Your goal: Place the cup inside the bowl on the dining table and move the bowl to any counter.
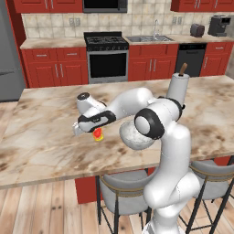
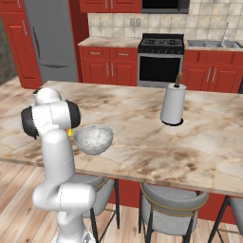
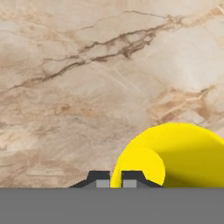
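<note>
My pincer (image 3: 110, 178) pinches the cup's (image 3: 175, 153) rim; thin grip, so it may slip or tip before reaching the bowl (image 2: 93, 138).

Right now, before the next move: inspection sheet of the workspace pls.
Surface: dining table, beige-brown veined marble top.
Job's things: cup yellow and red, standing on the table left of the bowl; bowl apart from it, nothing seen inside.
Clutter: paper towel roll upright on its holder, farther back on the table.
Pincer: pincer low over the table, shut on the cup rim.
Cables: nothing seen.
Surroundings: stools under the near edge; counter with red drawers, stove, sink behind.
</note>
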Robot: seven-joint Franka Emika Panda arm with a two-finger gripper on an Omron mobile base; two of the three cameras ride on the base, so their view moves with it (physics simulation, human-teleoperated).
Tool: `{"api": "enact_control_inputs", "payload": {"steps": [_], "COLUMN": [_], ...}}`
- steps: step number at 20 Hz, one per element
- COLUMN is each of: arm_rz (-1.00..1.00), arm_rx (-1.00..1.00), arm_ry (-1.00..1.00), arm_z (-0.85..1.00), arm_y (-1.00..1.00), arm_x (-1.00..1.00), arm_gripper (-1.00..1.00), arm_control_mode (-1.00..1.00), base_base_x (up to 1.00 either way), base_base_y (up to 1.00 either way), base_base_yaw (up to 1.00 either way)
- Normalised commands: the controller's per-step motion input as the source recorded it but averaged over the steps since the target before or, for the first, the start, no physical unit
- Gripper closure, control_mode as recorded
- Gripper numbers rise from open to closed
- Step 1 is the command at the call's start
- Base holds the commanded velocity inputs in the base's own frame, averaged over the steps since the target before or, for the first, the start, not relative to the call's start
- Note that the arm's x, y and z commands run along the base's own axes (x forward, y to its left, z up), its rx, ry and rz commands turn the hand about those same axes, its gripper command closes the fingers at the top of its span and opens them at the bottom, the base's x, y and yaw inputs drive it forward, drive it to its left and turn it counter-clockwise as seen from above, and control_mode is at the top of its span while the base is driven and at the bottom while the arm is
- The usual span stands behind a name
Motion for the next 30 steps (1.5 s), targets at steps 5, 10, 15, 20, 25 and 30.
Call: {"api": "enact_control_inputs", "payload": {"steps": [5,10,15,20,25,30], "arm_rz": [0.07,0.08,0.04,0.01,0.0,0.0], "arm_rx": [0.0,0.0,0.0,0.01,0.07,0.1], "arm_ry": [-0.01,-0.12,-0.12,-0.1,-0.02,0.0], "arm_z": [0.0,0.16,0.45,0.35,0.34,0.34], "arm_y": [0.0,0.0,0.0,0.0,0.0,-0.06], "arm_x": [0.08,-0.08,-0.22,-0.23,-0.13,-0.21], "arm_gripper": [1.0,1.0,1.0,1.0,1.0,1.0], "arm_control_mode": [-1.0,-1.0,-1.0,-1.0,-1.0,-1.0], "base_base_x": [0.0,0.0,0.0,0.0,0.0,0.0], "base_base_y": [0.0,0.0,0.0,0.0,0.0,0.0], "base_base_yaw": [0.0,0.0,0.0,0.0,0.0,0.0]}}
